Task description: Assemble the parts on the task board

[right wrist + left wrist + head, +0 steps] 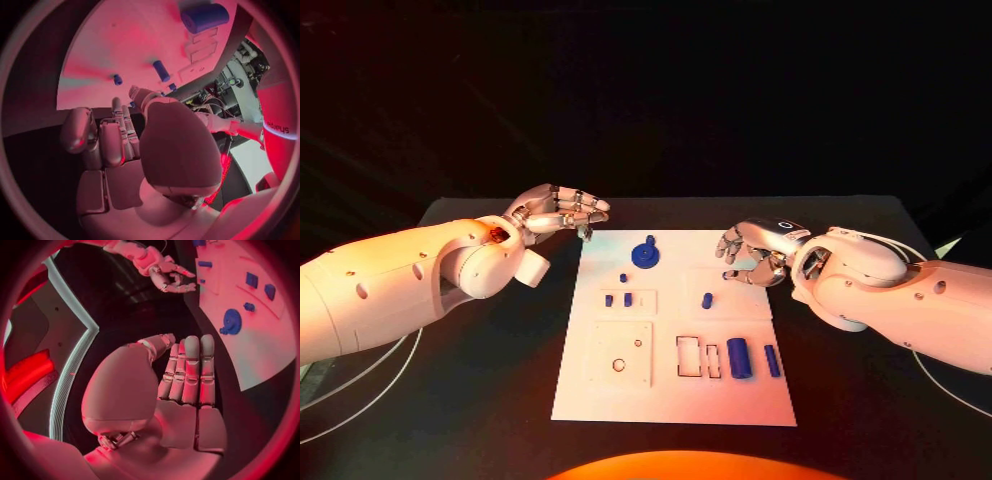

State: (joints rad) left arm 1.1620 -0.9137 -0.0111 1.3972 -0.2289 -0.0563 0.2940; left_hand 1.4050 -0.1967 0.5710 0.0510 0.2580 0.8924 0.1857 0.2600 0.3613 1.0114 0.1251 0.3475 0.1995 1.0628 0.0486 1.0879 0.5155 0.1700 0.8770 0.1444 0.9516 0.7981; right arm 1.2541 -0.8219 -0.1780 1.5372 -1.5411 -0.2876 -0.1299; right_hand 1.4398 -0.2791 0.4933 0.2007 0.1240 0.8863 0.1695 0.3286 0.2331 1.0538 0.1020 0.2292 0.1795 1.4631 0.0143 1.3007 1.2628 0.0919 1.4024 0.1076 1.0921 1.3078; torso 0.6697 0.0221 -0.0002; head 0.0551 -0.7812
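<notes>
Left hand: your left hand [561, 212] hovers off the board's far-left corner, fingers loosely curled, holding nothing.
Board: the white board [589, 395] lies mid-table, flat.
Wheel: the blue wheel [645, 252] stands near the far edge; likely light, stiff and slick, so pinch it by the rim.
Pegs: small pegs [707, 299] sit mid-board and two bigger cylinders [738, 357] near-right; take them across the sides.
Right hand: your right hand [753, 254] hovers at the far-right edge, fingers bent downward, empty.

parts [738, 357] lie on the task board [672, 400], apparently between both hands.
</notes>
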